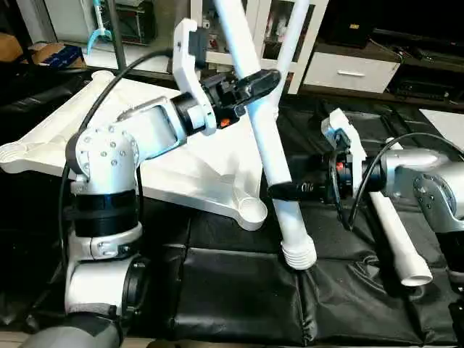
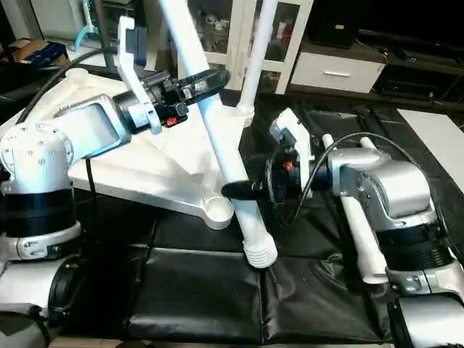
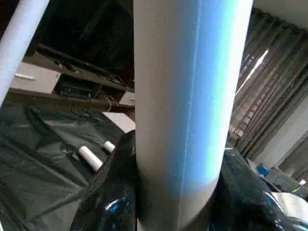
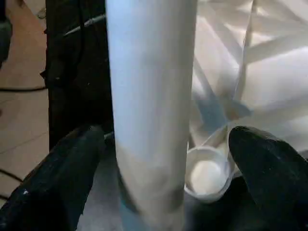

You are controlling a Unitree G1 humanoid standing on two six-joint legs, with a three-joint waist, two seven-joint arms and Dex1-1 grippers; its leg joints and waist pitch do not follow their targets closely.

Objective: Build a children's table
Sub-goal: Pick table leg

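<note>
Four legs in sight, one tabletop, two grippers, all over a black sheet (image 1: 239,297) on the work surface.

Nearest: the threaded end (image 1: 299,255) of the held leg (image 1: 270,148), down low over the sheet, just right of the top's near corner socket (image 1: 252,210); touching the sheet or not, can't tell. Long axis steep but tilted, threaded end near and to the right, upper part leaning far and left, running out past the upper edge of the head views.

To the right, a loose leg (image 1: 395,232) lying flat on the sheet beside the right forearm, open end toward the near side, long axis running near to far; another loose leg lying beside it.

Right gripper (image 1: 284,190) down low on the held leg, just above the threads, fingers (image 4: 72,178) spread wide either side of the tube with a clear gap on each side in the right wrist view, so not clamping. Empty socket right behind the tube there.

Left gripper (image 1: 254,81) higher up the same leg, black fingers (image 3: 108,202) closed around the tube, holding it.

Tabletop (image 1: 156,174) upside down on the left, ribs up, spreading from near-centre back to the far left.

Farthest: a fourth leg (image 2: 259,54) standing near upright in a far corner socket, long axis near vertical.
</note>
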